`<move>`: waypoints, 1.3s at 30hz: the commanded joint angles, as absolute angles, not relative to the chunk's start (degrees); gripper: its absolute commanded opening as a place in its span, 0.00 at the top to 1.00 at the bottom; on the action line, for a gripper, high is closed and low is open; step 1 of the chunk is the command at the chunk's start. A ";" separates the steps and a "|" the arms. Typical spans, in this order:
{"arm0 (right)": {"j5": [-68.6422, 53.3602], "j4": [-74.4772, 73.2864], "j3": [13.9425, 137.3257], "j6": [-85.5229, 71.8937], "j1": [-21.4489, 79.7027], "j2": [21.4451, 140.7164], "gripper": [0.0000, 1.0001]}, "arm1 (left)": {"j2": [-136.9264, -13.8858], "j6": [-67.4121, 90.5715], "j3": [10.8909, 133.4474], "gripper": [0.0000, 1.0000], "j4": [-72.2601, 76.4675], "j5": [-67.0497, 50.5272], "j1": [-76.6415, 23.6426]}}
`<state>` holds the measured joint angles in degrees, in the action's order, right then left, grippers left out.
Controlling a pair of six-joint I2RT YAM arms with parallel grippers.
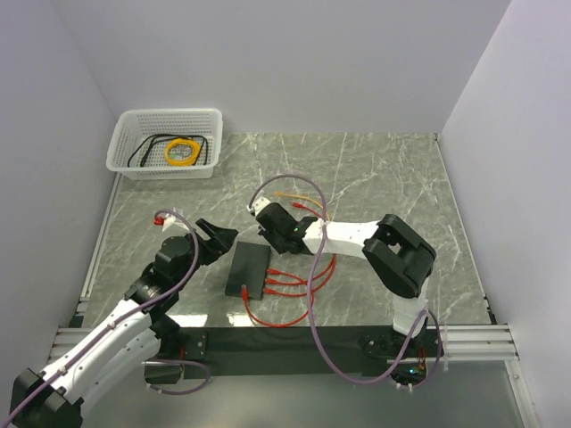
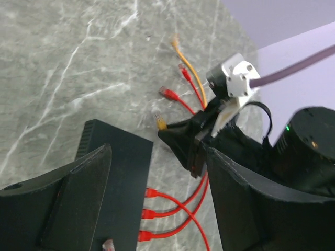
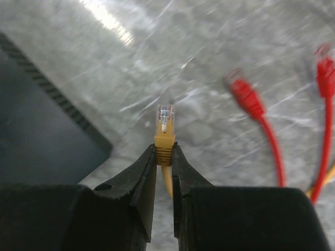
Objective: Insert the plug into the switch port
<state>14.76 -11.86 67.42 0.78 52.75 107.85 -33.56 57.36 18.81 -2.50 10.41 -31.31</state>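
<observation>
Plug [image 2: 168,94] on tabletop [image 1: 384,178]; yellow cord coil [image 1: 182,152] inside white basket [image 1: 164,114].

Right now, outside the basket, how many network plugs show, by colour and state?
Red plugs in the black box: 3
Loose red plugs: 3
Held orange plug: 1
Loose orange plug: 1
Total: 8

Cropped, blurred, tucked away
The switch [image 3: 42,130] runs off the right wrist view's left edge, blurred; a red plug [image 3: 245,94] there is soft too. The cord of the yellow connector [image 3: 164,137] drops behind the jaws. From above, the ports seem too small to make out.
</observation>
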 commanded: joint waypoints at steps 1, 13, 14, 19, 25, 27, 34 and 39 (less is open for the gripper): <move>13.10 -10.28 65.13 -4.73 53.61 105.82 1.00 | -35.50 55.72 18.72 0.20 -1.14 10.99 -30.68; 10.11 -7.56 55.38 -12.39 53.88 99.59 1.00 | -44.91 56.08 15.73 0.22 7.73 4.39 -26.63; 8.89 -6.51 54.85 -12.48 53.96 98.97 1.00 | -45.26 56.07 15.56 0.22 8.00 4.31 -26.63; 4.84 -3.17 51.24 -13.62 54.84 95.63 1.00 | -47.98 55.55 14.94 0.23 10.89 3.52 -26.54; 3.78 -1.67 49.84 -14.06 55.81 93.69 1.00 | -54.39 55.81 14.33 0.26 16.34 1.14 -26.46; 2.99 -0.97 49.22 -14.32 55.81 93.26 1.00 | -55.45 55.90 13.80 0.26 18.18 0.79 -26.46; 1.58 1.76 47.64 -14.15 56.95 92.37 1.00 | -60.81 55.55 13.01 0.28 22.76 -0.61 -26.46; 1.14 2.55 47.46 -13.28 57.74 92.72 1.00 | -64.42 55.28 12.66 0.31 26.45 -2.11 -26.46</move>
